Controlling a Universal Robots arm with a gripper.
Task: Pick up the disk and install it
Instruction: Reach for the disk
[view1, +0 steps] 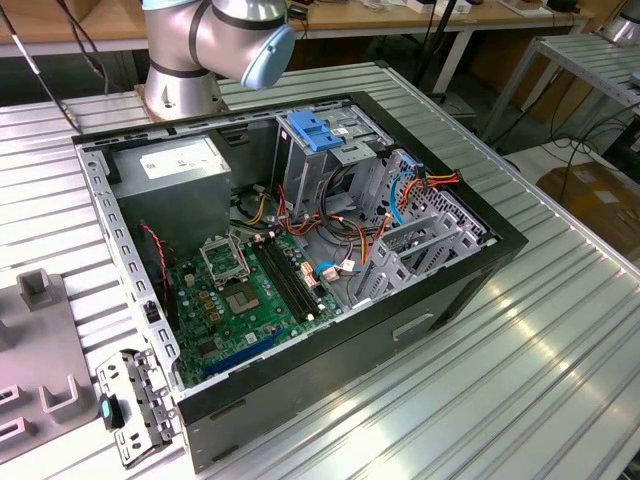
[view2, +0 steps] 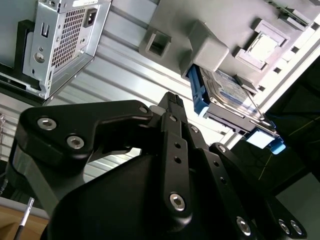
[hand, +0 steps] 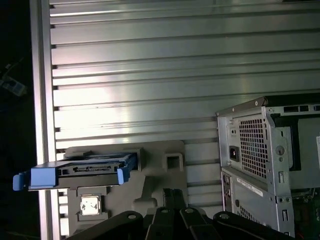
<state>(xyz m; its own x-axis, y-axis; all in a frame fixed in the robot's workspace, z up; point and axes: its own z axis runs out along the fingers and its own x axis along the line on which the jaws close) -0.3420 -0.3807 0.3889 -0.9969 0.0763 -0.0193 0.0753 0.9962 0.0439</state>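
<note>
Grey holder (view1: 40, 340) at exterior view's left; open computer case (view1: 300, 250) right of it. Disk (hand: 75, 176) seated in holder, untouched. Gripper (hand: 171, 193) near disk, not touching it, fingers together, empty.

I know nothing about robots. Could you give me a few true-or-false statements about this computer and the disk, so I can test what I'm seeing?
1. The disk is already inside the computer case. False: it stands in a grey holder on the table, outside the case.
2. The computer case is open, with its circuit board in plain sight. True.
3. The gripper is holding the disk. False: it is apart from the disk, which rests in the holder.
4. A blue bracket edges the disk. True.
</note>
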